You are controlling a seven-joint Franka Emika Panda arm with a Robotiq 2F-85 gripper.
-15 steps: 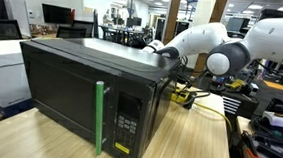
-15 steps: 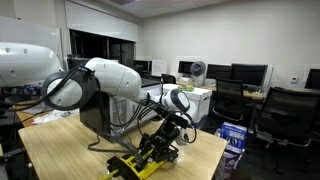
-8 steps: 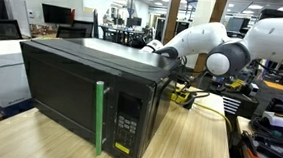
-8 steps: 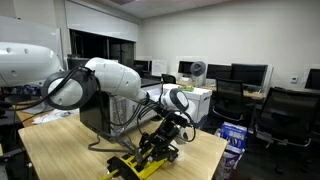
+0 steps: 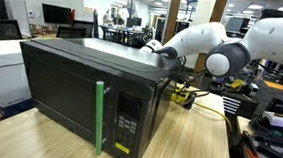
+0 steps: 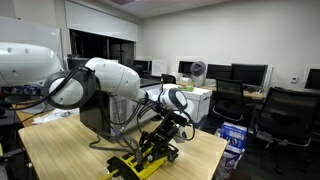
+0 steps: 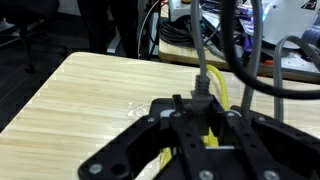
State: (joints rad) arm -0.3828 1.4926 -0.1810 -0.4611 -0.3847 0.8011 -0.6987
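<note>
In the wrist view my gripper (image 7: 200, 108) hangs over the wooden table (image 7: 85, 95), its black fingers drawn close together on the plug end of a grey cable (image 7: 200, 62) that runs away from the jaws. A yellow power strip (image 7: 219, 95) shows just under the fingers. In an exterior view the gripper (image 6: 160, 148) points mostly sideways behind the black microwave (image 6: 95, 115), right over the yellow strip (image 6: 138, 166). The microwave (image 5: 86, 90) with its green door handle (image 5: 99, 118) hides the gripper; only the white arm (image 5: 199, 41) and a bit of the yellow strip (image 5: 185, 93) show.
Several more cables (image 7: 240, 40) cross the table's far side. Office chairs (image 6: 288, 112) and a blue box (image 6: 232, 137) stand past the table edge. Tools lie on a side bench (image 5: 267, 143).
</note>
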